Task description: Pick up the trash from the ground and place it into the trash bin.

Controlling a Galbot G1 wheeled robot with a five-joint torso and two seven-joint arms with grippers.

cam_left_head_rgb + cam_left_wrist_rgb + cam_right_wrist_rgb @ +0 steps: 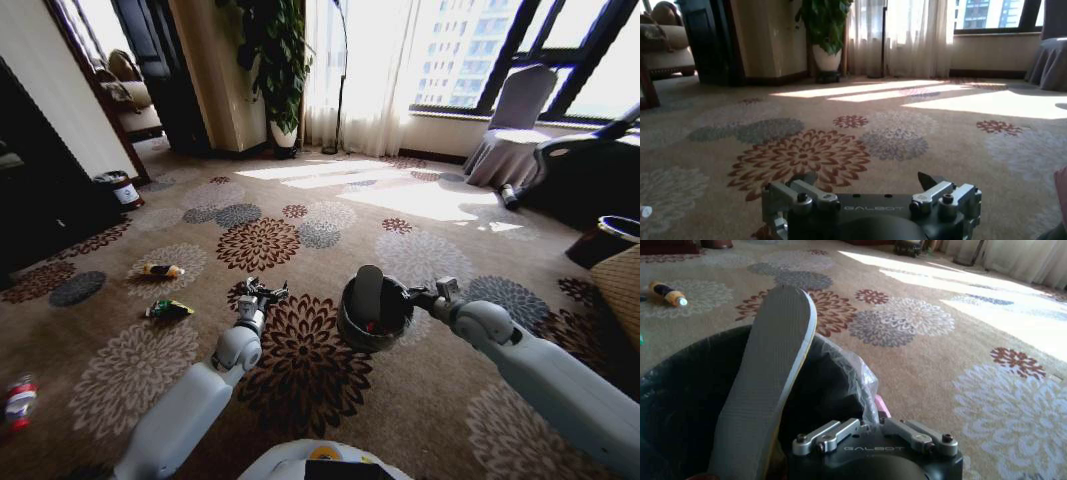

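Setting: patterned beige carpet floor (330, 200) with large brown, grey and cream flower motifs, sunlit at the far side near the curtains.

Trash bin: small round dark bucket with a crinkled grey plastic liner (372, 312), standing on the floor at the centre, just in front of the robot; a long grey insole-shaped flat piece (770, 375) leans upright inside it, sticking out above the rim, and something red lies at the bottom.

Right tool: the grey metal right tool (441, 293) sits at the right rim of the bin, touching or just beside it; in the right wrist view (873, 436) its 2 fingers lie close together by the liner edge, and I cannot tell whether they pinch the liner.

Left tool: the grey metal left tool (262, 293) hovers low over the carpet just left of the bin; in the left wrist view (870, 192) its 2 fingers stand apart with nothing between them.

Trash on the floor: yellow-orange bottle with a dark label and a white cap to the left; green packet (168, 310) nearer, just below it; clear bottle with a red cap (18, 400) at the near left edge.

Other bin: a second small round dark bin with a white and red band (122, 189), far left by the dark furniture.
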